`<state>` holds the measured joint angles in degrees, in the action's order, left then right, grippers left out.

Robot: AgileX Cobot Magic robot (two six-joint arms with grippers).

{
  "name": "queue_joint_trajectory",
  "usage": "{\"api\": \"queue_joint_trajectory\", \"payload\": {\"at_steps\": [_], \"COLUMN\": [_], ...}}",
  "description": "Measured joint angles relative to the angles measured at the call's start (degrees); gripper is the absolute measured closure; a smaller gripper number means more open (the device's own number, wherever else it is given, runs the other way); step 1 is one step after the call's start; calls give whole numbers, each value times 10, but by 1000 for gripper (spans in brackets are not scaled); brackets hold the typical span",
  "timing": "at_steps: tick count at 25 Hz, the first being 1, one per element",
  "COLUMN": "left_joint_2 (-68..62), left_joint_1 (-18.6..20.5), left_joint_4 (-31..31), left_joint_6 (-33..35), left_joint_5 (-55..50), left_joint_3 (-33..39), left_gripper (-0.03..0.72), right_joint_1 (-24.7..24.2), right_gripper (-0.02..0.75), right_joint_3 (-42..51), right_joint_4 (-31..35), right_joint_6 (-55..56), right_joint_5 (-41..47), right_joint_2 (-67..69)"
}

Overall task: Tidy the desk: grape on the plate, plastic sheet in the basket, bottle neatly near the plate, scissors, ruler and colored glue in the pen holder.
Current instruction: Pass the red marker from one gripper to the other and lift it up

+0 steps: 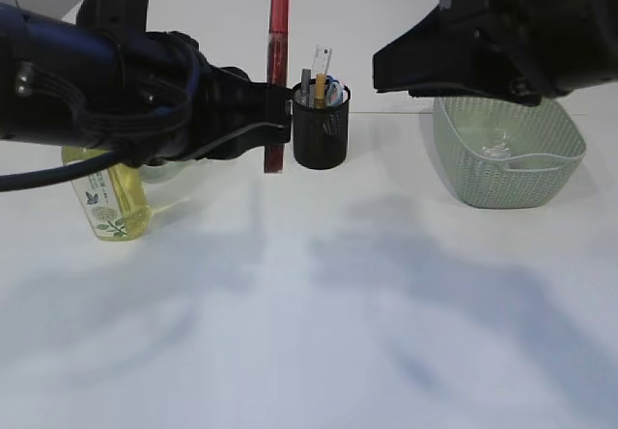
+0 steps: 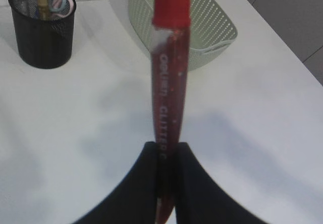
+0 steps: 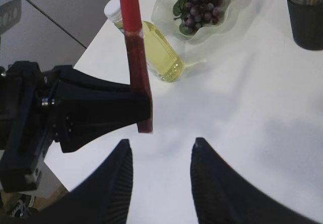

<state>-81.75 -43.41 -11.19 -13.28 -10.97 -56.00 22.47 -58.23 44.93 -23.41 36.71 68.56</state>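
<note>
On the red glue tube (image 2: 168,108), white lettering: "GLITTER".

White table and its surroundings

A white table (image 1: 309,352) is seen, crossed by soft grey shadows (image 1: 406,255) and by a thin seam (image 1: 386,113) running along its far part. A yellow stick (image 1: 320,89) and a grey stick (image 1: 306,86) are stood upright side by side near the back. Grey floor (image 2: 292,12) is visible past the table's edge.
</note>
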Motion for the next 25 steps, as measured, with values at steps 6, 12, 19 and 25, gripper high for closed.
{"api": "queue_joint_trajectory", "payload": {"at_steps": [6, 12, 19, 25], "left_joint_2": [0, 0, 0, 0], "left_joint_1": [0, 0, 0, 0], "left_joint_4": [-42, -44, -44, -44], "left_joint_6": [0, 0, 0, 0], "left_joint_5": [-4, -14, -21, -44], "left_joint_3": [0, 0, 0, 0], "left_gripper": [652, 652, 652, 652], "right_joint_1": [0, 0, 0, 0], "right_gripper": [426, 427, 296, 288], "right_joint_3": [-22, -22, -22, -22], "right_joint_4": [8, 13, 76, 129], "right_joint_6": [-42, -47, -9, -38], "right_joint_5": [-20, -37, -28, -17], "right_joint_2": [47, 56, 89, 102]}}
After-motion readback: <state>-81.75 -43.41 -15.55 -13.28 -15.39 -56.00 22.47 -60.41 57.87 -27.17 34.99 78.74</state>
